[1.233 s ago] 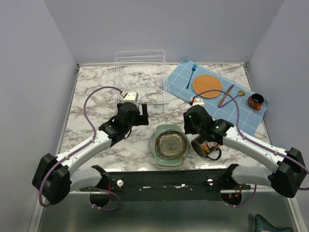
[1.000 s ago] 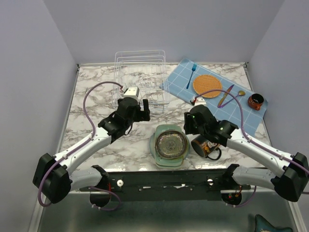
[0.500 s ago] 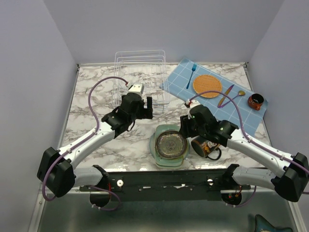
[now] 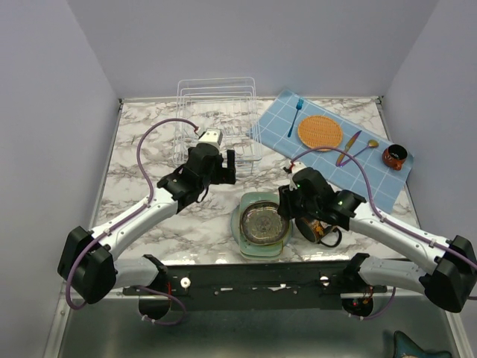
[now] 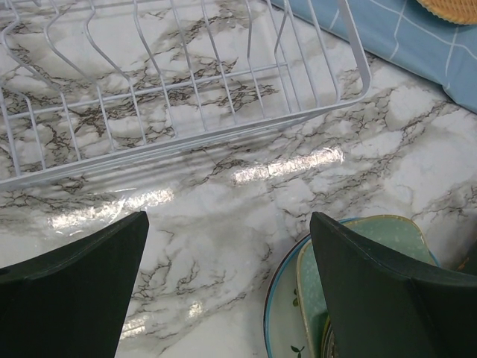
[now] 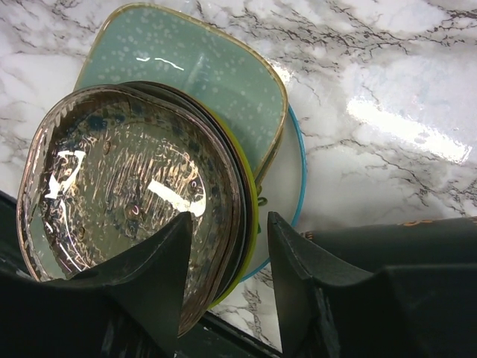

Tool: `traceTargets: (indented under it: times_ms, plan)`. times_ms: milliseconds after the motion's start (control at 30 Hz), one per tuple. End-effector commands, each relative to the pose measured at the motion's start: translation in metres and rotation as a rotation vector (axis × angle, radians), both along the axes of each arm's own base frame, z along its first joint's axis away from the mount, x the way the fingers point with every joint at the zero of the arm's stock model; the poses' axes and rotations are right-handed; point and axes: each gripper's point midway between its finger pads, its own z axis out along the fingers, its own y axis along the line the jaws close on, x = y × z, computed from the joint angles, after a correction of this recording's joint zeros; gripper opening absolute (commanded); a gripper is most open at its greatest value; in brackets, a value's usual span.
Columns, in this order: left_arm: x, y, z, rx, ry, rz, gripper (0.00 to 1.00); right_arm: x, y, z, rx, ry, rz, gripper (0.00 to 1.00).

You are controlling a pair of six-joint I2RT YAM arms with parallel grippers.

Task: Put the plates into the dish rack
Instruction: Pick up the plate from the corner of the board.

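The plates (image 4: 257, 222) lie stacked near the front edge. A brownish glazed one (image 6: 112, 179) is on top, then a yellow rim (image 6: 252, 224), a mint-green rounded square (image 6: 201, 74) and a blue-rimmed white plate (image 6: 287, 179). My right gripper (image 6: 227, 224) is open, its jaws astride the stack's right edge, one over the brownish plate and one outside the rims. The white wire dish rack (image 4: 216, 123) stands at the back left and holds nothing. My left gripper (image 5: 227, 283) hangs wide open over bare marble between the rack (image 5: 186, 97) and the stack (image 5: 298, 306).
A black decorated mug (image 4: 317, 227) lies right beside the stack, close to my right gripper. A blue checked mat (image 4: 328, 145) at the back right carries an orange woven mat (image 4: 320, 132), cutlery and a small dark cup (image 4: 394, 156).
My right gripper has come down and left onto the stack's right edge, its jaws narrowing a little. The left arm swung toward the rack's front, then stopped.
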Motion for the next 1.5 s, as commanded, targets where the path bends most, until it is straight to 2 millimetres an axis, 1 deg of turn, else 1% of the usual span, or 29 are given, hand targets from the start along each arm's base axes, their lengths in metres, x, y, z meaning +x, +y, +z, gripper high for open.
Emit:
traceTargets:
  times_ms: [0,67,200,267,367,533,833,933,1100,1167,1367,1467]
  plan:
    - [-0.002,-0.001,0.001,0.001,0.009,0.005,0.99,-0.004,0.005,-0.002,0.022,0.000,0.032,0.48]
    - [-0.003,0.000,0.001,-0.005,0.008,0.007,0.99,-0.005,0.005,-0.004,0.024,0.004,0.033,0.43]
    - [-0.005,0.001,-0.001,-0.008,0.014,0.013,0.99,-0.006,0.005,-0.005,0.023,0.006,0.034,0.40]
    - [-0.005,0.003,-0.001,-0.010,0.013,0.021,0.99,-0.006,0.004,-0.005,0.023,0.003,0.033,0.36]
    - [-0.007,0.004,-0.001,-0.011,0.012,0.023,0.99,-0.005,0.002,-0.006,0.016,0.002,0.026,0.35]
    - [-0.008,0.007,-0.003,-0.011,0.014,0.033,0.99,-0.004,0.000,-0.002,0.013,-0.011,0.017,0.31]
    - [-0.010,0.006,-0.005,-0.022,0.022,0.034,0.99,-0.006,-0.003,-0.002,0.009,-0.015,0.016,0.23]
    - [-0.010,0.006,-0.006,-0.020,0.024,0.034,0.99,-0.006,-0.004,0.000,0.014,-0.021,0.010,0.19]
    - [-0.011,0.004,-0.007,-0.018,0.026,0.027,0.99,-0.004,-0.006,0.002,0.010,-0.028,-0.006,0.08]
    - [-0.010,0.005,-0.005,-0.019,0.023,0.028,0.99,-0.003,-0.006,0.006,0.020,-0.034,-0.017,0.04]
    - [-0.011,0.007,-0.005,-0.015,0.020,0.032,0.99,0.003,-0.003,0.023,0.055,-0.070,-0.039,0.01]
    - [-0.011,0.006,-0.003,-0.019,0.019,0.029,0.99,0.006,-0.002,0.028,0.056,-0.082,-0.043,0.01]
